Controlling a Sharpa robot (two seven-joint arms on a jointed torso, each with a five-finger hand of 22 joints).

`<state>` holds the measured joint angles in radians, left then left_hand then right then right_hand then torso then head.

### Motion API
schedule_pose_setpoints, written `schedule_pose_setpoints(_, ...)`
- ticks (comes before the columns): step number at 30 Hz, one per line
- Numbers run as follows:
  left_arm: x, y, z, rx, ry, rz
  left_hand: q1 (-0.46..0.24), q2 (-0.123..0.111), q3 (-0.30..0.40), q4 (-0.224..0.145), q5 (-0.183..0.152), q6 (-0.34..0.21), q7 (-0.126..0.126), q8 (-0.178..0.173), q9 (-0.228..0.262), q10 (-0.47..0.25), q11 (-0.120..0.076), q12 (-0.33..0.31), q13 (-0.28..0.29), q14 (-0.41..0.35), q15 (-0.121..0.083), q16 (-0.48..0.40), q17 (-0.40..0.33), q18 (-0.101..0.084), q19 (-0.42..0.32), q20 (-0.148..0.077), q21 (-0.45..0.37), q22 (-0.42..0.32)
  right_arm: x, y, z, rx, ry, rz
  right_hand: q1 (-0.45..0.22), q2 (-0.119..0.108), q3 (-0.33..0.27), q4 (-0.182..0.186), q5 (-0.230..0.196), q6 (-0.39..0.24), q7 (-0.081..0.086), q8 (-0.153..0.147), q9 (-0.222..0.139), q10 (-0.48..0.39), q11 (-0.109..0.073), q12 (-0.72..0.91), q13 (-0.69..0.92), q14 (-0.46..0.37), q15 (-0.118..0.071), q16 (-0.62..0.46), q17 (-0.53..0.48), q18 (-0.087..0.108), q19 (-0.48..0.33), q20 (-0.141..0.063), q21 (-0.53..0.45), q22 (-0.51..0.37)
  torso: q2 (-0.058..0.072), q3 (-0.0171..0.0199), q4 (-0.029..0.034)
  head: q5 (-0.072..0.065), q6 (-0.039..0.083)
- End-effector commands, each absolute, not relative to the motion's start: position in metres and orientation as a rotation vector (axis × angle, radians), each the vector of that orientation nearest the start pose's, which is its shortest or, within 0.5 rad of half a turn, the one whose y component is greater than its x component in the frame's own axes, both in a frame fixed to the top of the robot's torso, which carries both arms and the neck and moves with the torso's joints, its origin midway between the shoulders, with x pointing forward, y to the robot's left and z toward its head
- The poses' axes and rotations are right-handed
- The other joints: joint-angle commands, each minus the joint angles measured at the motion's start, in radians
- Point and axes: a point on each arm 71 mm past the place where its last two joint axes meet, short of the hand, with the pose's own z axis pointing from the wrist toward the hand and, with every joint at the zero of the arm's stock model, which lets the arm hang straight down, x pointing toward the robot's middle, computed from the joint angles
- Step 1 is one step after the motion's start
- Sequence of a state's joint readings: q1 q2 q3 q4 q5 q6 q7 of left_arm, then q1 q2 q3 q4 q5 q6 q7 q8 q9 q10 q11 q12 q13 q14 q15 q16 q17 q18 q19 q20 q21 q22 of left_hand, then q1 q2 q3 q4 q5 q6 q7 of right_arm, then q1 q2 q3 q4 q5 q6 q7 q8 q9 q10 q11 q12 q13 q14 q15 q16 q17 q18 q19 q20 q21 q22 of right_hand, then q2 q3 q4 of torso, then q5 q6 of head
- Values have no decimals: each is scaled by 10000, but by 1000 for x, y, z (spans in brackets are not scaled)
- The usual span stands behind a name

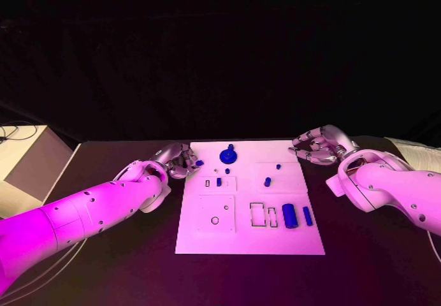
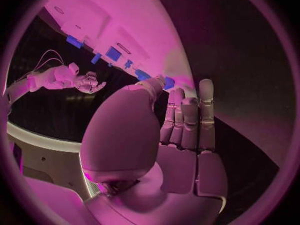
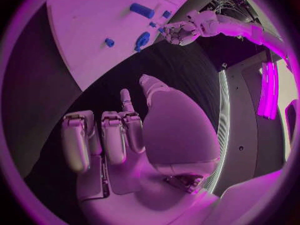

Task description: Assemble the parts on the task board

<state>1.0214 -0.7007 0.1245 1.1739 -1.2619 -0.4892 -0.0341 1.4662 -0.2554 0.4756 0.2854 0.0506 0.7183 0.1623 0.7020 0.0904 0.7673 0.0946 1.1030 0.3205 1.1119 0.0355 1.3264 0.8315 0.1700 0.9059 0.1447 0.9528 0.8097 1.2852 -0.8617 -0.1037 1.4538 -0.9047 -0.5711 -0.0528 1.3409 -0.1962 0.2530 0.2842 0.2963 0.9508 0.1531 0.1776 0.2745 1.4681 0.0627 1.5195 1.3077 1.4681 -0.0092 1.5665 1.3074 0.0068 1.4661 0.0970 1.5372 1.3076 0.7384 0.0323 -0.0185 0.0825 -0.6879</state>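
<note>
Left hand [image 1: 174, 157] partly open beside small blue peg [image 1: 199, 163] at white task board [image 1: 250, 242] far-left edge. Right hand [image 1: 318, 146] clenched, empty, beside far-right corner. Your risk: light pinch, peg slips or tilts, jamming at hole in white board.

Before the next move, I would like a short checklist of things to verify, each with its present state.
1. White task board lies flat on the black table: ok.
2. Left hand at the board's far left edge, partly open beside a small blue part: ok.
3. Right hand off the board, beyond its far right corner, fingers curled, holding nothing: ok.
4. Round blue part near the far edge, untouched: ok.
5. Two blue cylinders lying by the rectangular slots: ok.
6. Which slot suits the part beside the left hand: cannot tell.
</note>
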Motion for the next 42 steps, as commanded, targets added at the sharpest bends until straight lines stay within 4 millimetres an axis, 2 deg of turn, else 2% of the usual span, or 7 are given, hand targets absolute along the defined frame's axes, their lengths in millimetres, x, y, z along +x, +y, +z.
schedule_pose_setpoints(1,530,244,-236,-2914,15485,-6158,77,-58,110,-8,22,58,-23,-77,-20,75,-34,-33,-20,114,-10,69,44,145,42,-23,-1,16,511,-247,-163,4417,15266,7569,-80,-9,48,6,40,-60,-6,68,9,651,59,-31,2265,961,46,-64,2372,24,884,15,-31,2407,0,1,-4,-7,6)
schedule_pose_setpoints(10,531,243,-242,-2743,16268,-5956,613,-148,1326,-355,19,393,-106,-364,-155,153,-182,-156,-202,105,-147,161,66,141,22,-149,170,178,511,-247,-163,4414,15270,7573,-80,-9,48,6,40,-60,-6,68,9,651,59,-31,2265,961,46,-64,2372,24,884,15,-31,2407,-8,9,-2,-18,-14)
schedule_pose_setpoints(22,533,241,-247,-2707,16788,-5786,439,-244,1745,-572,13,582,-129,-748,-230,287,-227,-72,-205,371,-189,416,495,134,-38,-196,386,376,511,-247,-163,4407,15268,7584,-80,-9,48,6,40,-60,-6,68,9,651,59,-31,2265,961,46,-64,2372,24,884,15,-31,2407,-9,6,-2,-30,3)
schedule_pose_setpoints(29,534,241,-248,-2774,16884,-5729,100,-324,1622,-553,7,568,-124,-1002,-235,302,-225,127,-96,597,-183,608,818,131,-47,-190,443,434,511,-247,-163,4406,15264,7586,-80,-9,48,6,40,-60,-6,68,9,651,59,-31,2265,961,46,-64,2372,24,884,15,-31,2407,2,9,-6,-44,3)
schedule_pose_setpoints(32,534,241,-249,-2838,16933,-5705,-240,-364,1241,-496,5,558,-110,-1164,-227,237,-196,255,-16,599,-151,647,826,129,-64,-165,419,433,511,-247,-163,4408,15261,7584,-80,-9,48,6,40,-60,-6,68,9,651,59,-31,2265,961,46,-64,2372,24,884,15,-31,2407,0,7,2,-58,-10)
schedule_pose_setpoints(37,534,240,-249,-2908,16990,-5718,-728,-350,171,-305,6,632,-103,-1400,-199,99,-159,447,107,606,-111,697,840,134,-51,-116,326,388,511,-247,-163,4407,15259,7585,-80,-9,48,6,40,-60,-6,68,9,651,59,-31,2265,961,46,-64,2372,24,884,15,-31,2407,-7,6,1,-57,-14)
schedule_pose_setpoints(42,534,240,-249,-2983,16974,-5683,-685,-214,0,-171,11,806,-131,-1410,-168,110,-168,498,132,654,-116,729,895,134,-6,-112,315,390,511,-247,-163,4406,15257,7585,-80,-9,48,6,40,-60,-6,68,9,651,59,-31,2265,961,46,-64,2372,24,884,15,-31,2407,-10,5,3,-62,-6)
